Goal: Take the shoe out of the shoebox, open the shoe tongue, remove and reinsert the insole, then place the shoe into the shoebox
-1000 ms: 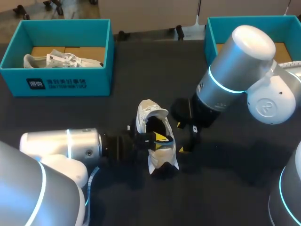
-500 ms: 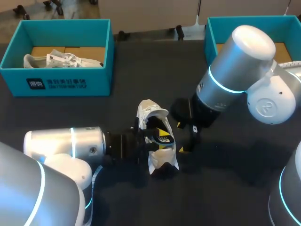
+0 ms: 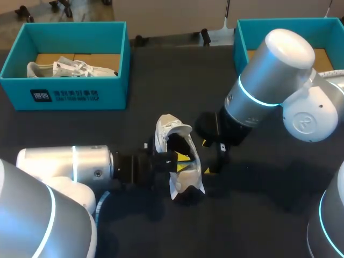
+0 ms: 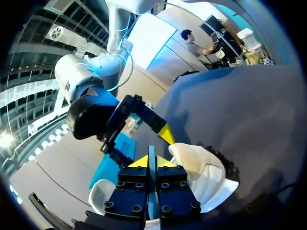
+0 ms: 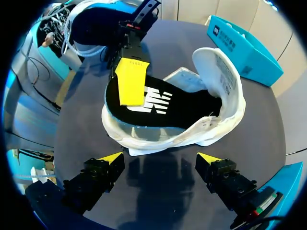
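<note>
White sneaker (image 3: 185,180) lay just ahead of the wide-open right pincer (image 5: 160,160), seemingly waiting to brace it. The left pincer (image 4: 152,161) sat inside, apparently pinched shut on the black insole (image 5: 163,108).

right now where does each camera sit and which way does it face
Head view: above and behind, looking down on the table; left arm and right arm enter from the sides.
Left wrist view: on the left arm, facing along the left gripper, shut on the insole, toward the right arm.
Right wrist view: on the right arm, facing past the open right gripper at the shoe.
Shared: all three show the shoe.
</note>
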### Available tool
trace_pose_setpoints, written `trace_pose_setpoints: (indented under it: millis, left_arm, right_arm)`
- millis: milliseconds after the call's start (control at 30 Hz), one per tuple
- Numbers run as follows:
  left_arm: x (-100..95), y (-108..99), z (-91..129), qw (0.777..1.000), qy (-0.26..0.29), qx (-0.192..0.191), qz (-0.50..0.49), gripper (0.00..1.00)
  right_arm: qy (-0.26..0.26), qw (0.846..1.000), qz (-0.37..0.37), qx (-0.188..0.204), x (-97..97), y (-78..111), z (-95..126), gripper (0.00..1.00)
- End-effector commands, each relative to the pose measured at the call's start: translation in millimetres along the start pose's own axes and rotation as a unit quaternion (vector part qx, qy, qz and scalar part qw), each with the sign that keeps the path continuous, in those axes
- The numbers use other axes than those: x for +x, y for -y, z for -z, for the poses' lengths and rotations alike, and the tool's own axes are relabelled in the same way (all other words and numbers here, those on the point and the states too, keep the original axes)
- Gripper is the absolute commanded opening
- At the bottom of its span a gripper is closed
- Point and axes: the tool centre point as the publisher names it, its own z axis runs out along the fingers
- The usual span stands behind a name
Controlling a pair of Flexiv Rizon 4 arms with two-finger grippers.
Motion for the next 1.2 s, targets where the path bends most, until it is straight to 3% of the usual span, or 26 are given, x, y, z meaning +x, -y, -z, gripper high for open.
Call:
trace_pose_setpoints:
  millis: [33,267,433,500,567,833,1000,1067,1200]
  left_arm:
    - [1.5,-12,-15,1.000,-0.007,-0.012,0.000,0.00]
    - [3.4,-36,-21,0.999,-0.010,-0.048,0.003,0.00]
    - [3.9,-30,-13,0.999,-0.013,-0.035,0.018,0.00]
    - [3.8,-24,-8,0.999,-0.016,-0.029,0.018,0.30]
    - [2.6,-18,-4,0.999,-0.017,-0.027,0.017,0.43]
    - [-6.2,-2,9,0.999,-0.026,-0.023,0.017,0.44]
    - [-4.1,-1,12,0.997,-0.064,-0.032,0.013,0.46]
    - [-2.5,-3,12,0.996,-0.078,-0.033,0.015,0.52]
    - [-1.3,-8,11,0.994,-0.095,-0.041,0.018,0.47]
  right_arm:
    - [0.000,1.000,0.000,-0.001,0.4,0.3,-1,1.00]
    - [0.000,1.000,0.000,-0.001,0.4,0.3,-1,1.00]
    - [0.000,1.000,0.000,-0.001,0.4,0.3,-1,1.00]
    - [0.000,1.000,0.000,-0.001,0.4,0.3,-1,1.00]
    - [0.000,1.000,0.000,-0.001,0.4,0.3,-1,1.00]
    - [0.000,1.000,0.000,-0.001,0.4,0.3,-1,1.00]
    - [0.000,1.000,0.000,-0.001,0.4,0.3,-1,1.00]
    - [0.000,1.000,0.000,-0.001,0.4,0.3,-1,1.00]
    - [0.000,1.000,0.000,-0.001,0.4,0.3,-1,1.00]
